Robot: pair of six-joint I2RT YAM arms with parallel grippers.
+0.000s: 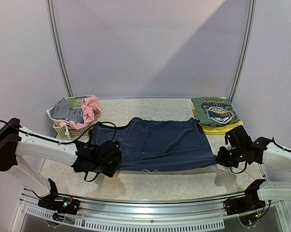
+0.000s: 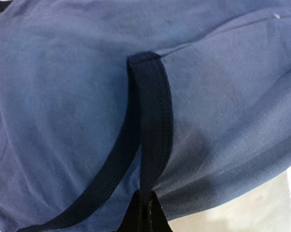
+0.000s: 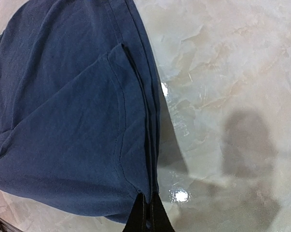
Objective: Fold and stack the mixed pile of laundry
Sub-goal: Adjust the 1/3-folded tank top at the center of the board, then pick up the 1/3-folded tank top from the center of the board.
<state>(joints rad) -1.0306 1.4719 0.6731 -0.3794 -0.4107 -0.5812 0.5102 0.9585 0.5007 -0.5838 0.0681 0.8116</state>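
Navy dress [image 1: 157, 142] lies spread flat mid-table. Left gripper [image 2: 145, 212] is closed on a thin dark strap [image 2: 152, 121] at the near-left corner. Right gripper [image 3: 147, 215] is pinched tight on the near-right hem [image 3: 146, 145].

Risk: the narrow strap could slip or stretch, skewing any fold.

Table [image 1: 150, 186] is pale, marbled and glossy, so cloth may slide. Basket [image 1: 63, 129] far left, folded stack [image 1: 215, 113] far right. Plain lilac walls [image 1: 145, 48].

A folded navy blue soft cloth garment [image 3: 63, 121] fills the left half, with its layered hem edges running down its right side. The black two-finger right gripper [image 3: 147, 208], jaws pressed together, pinches the garment's lower right hem corner. Right of the garment is the pale marbled glossy tabletop [image 3: 222, 72], with a soft shadow and glare spots.
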